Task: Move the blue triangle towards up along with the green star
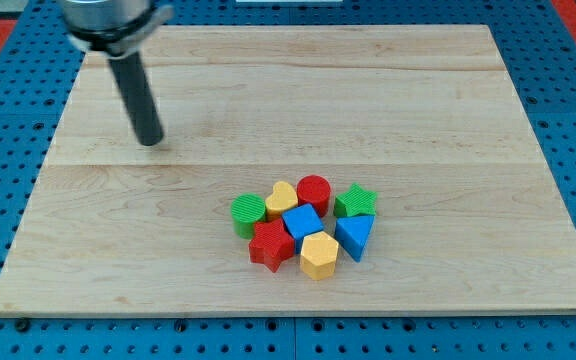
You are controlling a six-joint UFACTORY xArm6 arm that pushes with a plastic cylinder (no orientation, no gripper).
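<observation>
The blue triangle (356,237) lies at the right end of a tight cluster of blocks in the lower middle of the board. The green star (355,201) sits just above it, touching it. My tip (150,141) is far off at the view's upper left, well apart from every block.
The cluster also holds a red cylinder (313,191), a yellow heart (282,199), a green cylinder (248,213), a blue cube (302,222), a red star (271,245) and a yellow hexagon (319,255). The wooden board (468,120) rests on a blue pegboard.
</observation>
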